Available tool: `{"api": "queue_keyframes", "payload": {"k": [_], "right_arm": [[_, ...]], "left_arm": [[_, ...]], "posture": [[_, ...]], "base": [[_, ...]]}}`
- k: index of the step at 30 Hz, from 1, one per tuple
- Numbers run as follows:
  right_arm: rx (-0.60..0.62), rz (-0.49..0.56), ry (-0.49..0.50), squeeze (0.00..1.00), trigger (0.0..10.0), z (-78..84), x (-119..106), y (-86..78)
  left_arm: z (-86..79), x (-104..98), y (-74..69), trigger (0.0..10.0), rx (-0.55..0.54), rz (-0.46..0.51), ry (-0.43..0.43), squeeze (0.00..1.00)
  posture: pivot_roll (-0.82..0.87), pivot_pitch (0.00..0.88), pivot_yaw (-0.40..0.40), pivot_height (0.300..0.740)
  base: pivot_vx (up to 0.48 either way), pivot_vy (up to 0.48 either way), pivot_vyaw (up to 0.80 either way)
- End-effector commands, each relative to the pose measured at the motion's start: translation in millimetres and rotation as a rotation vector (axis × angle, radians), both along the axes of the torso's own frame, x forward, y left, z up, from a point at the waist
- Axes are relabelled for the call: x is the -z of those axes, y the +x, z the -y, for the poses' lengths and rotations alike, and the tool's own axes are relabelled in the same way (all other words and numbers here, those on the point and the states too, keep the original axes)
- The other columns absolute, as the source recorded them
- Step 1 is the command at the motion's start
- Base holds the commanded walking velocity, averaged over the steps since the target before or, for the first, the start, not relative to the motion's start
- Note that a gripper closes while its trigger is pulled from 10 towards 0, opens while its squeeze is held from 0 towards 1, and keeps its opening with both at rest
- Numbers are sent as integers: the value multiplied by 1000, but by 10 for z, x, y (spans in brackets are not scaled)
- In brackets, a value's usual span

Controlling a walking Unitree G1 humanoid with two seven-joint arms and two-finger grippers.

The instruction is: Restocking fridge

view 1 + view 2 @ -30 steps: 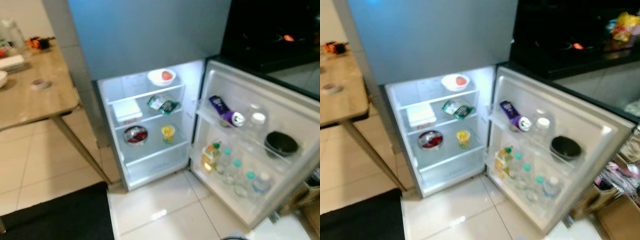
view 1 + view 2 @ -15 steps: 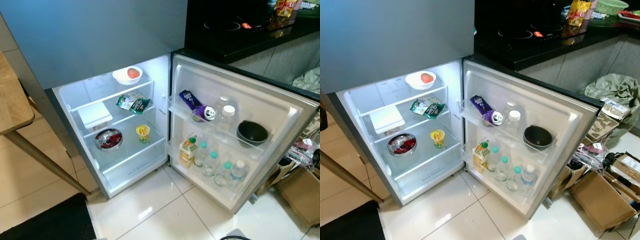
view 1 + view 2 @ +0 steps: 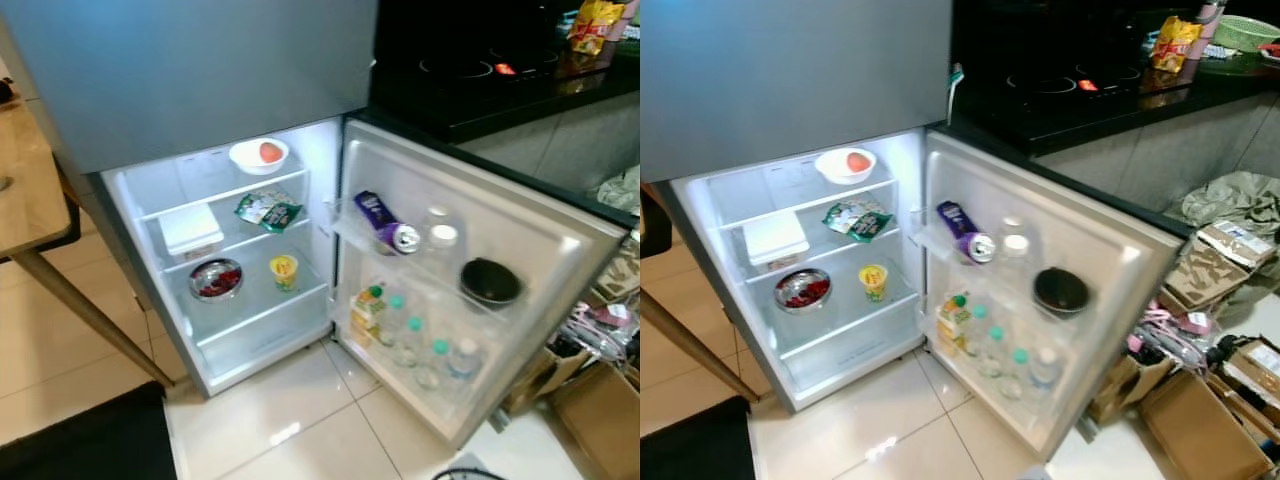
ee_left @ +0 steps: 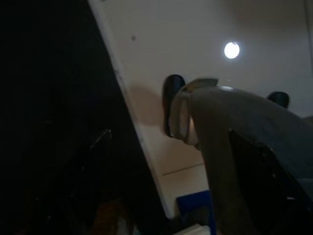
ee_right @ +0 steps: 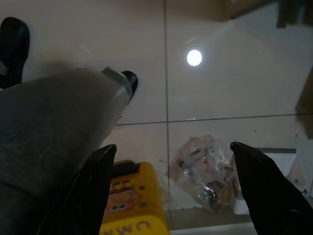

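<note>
The fridge (image 3: 200, 80) stands with its lower door (image 3: 560, 250) swung wide and the light on. Its top shelf holds a white bowl (image 3: 259, 155) with a red fruit. Below lie a green packet (image 3: 268, 209) and a white box (image 3: 192, 230), then a metal bowl (image 3: 215, 279) and a yellow cup (image 3: 284, 270). The door racks carry a purple can (image 3: 385, 222), a black bowl (image 3: 490, 283), a juice carton (image 3: 366, 310) and several water bottles (image 3: 440, 355). My right gripper (image 5: 171, 196) hangs open over the floor tiles. My left gripper (image 4: 181, 196) hangs open in shade beside my leg.
A wooden table (image 3: 25, 190) stands at the left and a black mat (image 3: 80, 440) lies at the front left. A dark counter with a cooktop (image 3: 480, 70) runs at the right. Cardboard boxes (image 3: 1200, 420) crowd the floor past the door. A yellow box (image 5: 132, 200) and a crumpled bag (image 5: 205, 166) lie by my feet.
The camera swung right, so the whole picture has shifted. The fridge contents and the door stay as they were.
</note>
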State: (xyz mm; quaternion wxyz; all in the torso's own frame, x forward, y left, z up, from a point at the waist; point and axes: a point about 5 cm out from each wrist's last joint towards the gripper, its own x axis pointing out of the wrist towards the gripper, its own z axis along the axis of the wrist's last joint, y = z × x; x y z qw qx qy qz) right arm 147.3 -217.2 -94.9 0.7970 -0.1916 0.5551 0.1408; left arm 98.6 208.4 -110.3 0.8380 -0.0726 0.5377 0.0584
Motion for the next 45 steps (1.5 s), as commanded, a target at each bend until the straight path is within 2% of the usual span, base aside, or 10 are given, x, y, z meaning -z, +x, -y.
{"api": "queue_keyframes", "payload": {"k": [1, 15, 26, 27, 30, 31, 39, 41, 42, 45], "right_arm": [[-11, 3, 11, 0, 10000, -59, 8, 7], [-11, 85, -27, 0, 10000, -48, -18, 66], [382, 553, -179, 0, 10000, 681, -781, 994], [480, 637, -156, 0, 8471, 800, -954, 1129], [509, 662, -143, 0, 8471, 829, -1003, 1164], [564, 712, -95, 0, 0, 861, -1091, 1236], [718, 1009, 350, 0, 0, 819, -1790, 1818], [697, 1017, 397, 0, 8039, 763, -1865, 1894], [681, 1017, 413, 0, 10000, 734, -1889, 1922], [634, 1010, 457, 0, 10000, 643, -1915, 1975]], "left_arm": [[97, 26, -31, 10000, 18, -26, -15, 0], [193, 27, 28, 10000, 5, -16, -28, 0], [-191, 3, -193, 10000, -32, -40, 8, 0], [-192, 4, -201, 10000, -35, -41, 9, 0], [-190, 5, -203, 10000, -35, -41, 8, 0], [-176, 9, -206, 10000, -35, -42, 7, 0], [-88, 25, -201, 10000, -44, -33, -10, 0], [-78, 25, -196, 10000, -49, -29, -11, 0], [-75, 26, -193, 10000, -51, -28, -11, 0], [-22, 29, -161, 10000, -49, -21, -16, 0]], "posture": [[-76, 0, 18, 740], [-79, 0, 21, 740], [-78, 0, 20, 740], [-69, 0, 18, 740], [-69, 0, 18, 740], [-69, 0, 18, 740], [-62, 0, 12, 740], [-52, 0, 7, 740], [-52, 0, 7, 740], [-52, 0, 7, 740]], "base": [[0, -435, 0], [0, -225, 0], [0, 0, 0], [0, 0, 0], [0, 0, 0], [0, 0, 0], [0, 0, 0], [0, 0, 0], [0, 0, 0], [0, 0, 0]]}}
